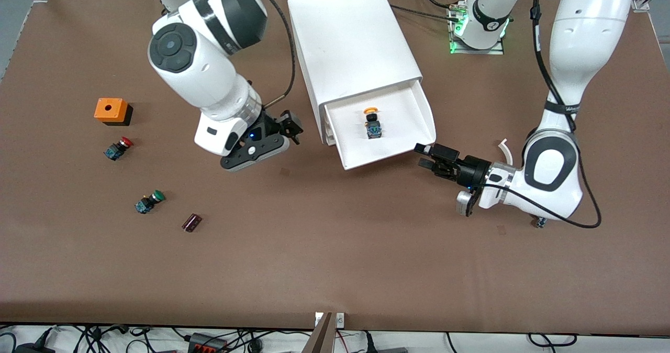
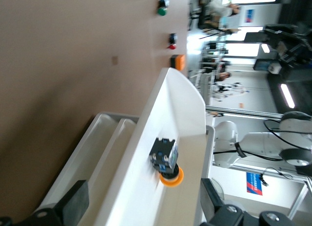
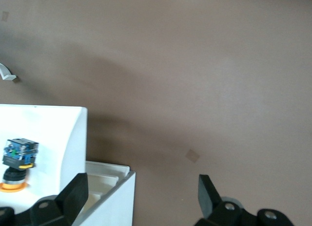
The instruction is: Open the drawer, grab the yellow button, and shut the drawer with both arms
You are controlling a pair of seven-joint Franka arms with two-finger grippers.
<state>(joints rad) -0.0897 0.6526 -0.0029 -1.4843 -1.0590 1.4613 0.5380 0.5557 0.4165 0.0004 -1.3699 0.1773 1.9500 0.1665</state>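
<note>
Front view: the white cabinet (image 1: 350, 49) lay on the brown table (image 1: 335, 258) between the two arms, and its uppermost drawer (image 1: 413, 122) stood pulled well out toward the camera. The button (image 1: 372, 122) lay in the drawer, near the middle of the tray floor, its yellow-orange cap pointing toward the cabinet body. The left gripper (image 1: 425, 155) sat at the drawer's front corner on the left arm's end, fingers spread apart and holding nothing. The right gripper (image 1: 294, 127) hovered over the table just beside the cabinet's front on the right arm's end, fingers likewise apart and empty. Toward the right arm's end of the table lay an orange box (image 1: 110, 110), a red-capped switch (image 1: 118, 149), a green-capped switch (image 1: 149, 202) nearer the camera, and a small dark block (image 1: 191, 222) beside that one. Left wrist view: the two black fingers (image 2: 73, 201) stood wide apart with the drawer's front edge (image 2: 170, 114) between them; whether either touched it could not be told. The button (image 2: 165, 160) rested inside the tray on its side, with the lower drawers' fronts (image 2: 105, 138) visible beside it. Right wrist view: the fingers (image 3: 78, 192) were open over bare table next to the cabinet corner (image 3: 114, 199), and the button (image 3: 17, 160) showed in the open drawer (image 3: 73, 138).
</note>
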